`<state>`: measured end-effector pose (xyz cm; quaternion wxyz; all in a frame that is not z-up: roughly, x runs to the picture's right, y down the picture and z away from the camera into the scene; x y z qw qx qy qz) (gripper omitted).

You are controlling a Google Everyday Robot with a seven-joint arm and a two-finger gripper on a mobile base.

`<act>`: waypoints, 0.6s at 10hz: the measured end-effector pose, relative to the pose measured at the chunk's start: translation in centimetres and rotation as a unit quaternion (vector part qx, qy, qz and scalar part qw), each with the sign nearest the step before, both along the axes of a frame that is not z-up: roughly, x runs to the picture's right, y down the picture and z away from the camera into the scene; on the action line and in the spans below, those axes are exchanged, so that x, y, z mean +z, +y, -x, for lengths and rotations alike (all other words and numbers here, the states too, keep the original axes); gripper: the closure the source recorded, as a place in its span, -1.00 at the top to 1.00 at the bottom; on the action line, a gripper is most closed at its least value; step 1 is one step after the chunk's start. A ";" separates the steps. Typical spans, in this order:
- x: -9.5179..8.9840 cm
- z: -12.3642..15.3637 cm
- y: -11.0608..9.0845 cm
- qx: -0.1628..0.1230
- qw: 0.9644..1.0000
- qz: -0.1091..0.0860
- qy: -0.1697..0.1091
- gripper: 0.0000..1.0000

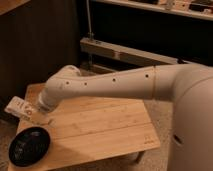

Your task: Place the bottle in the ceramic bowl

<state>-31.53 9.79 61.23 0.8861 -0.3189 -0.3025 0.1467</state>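
Note:
The bottle (pixel 18 107), slim and whitish with a tan band, lies nearly level in my gripper (pixel 36 115), which is shut on it at the end of the long cream arm (pixel 110 87). The gripper hangs over the left end of the wooden table (pixel 100 125), well above its top. The ceramic bowl (pixel 29 146), round, shallow and glossy black, sits at the table's front left corner, below and in front of the bottle. The bottle is above the bowl's far rim, apart from it.
A grey metal bench frame (pixel 130 52) with an upright post stands behind the table against a dark wall. My own cream body (pixel 192 125) fills the right side. The floor shows beneath the table's front edge.

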 end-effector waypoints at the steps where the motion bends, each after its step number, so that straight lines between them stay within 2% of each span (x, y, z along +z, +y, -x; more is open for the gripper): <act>1: -0.7 1.0 0.6 -0.021 1.000 -0.004 -0.007 -0.63; 2: -1.6 2.7 1.7 -0.056 0.998 -0.008 -0.022 -0.63; 3: -1.8 3.4 2.5 -0.075 0.997 -0.004 -0.029 -0.63; 4: -1.6 3.5 3.1 -0.084 0.996 0.002 -0.033 -0.63; 6: -0.2 3.3 4.3 -0.094 0.994 0.023 -0.045 -0.63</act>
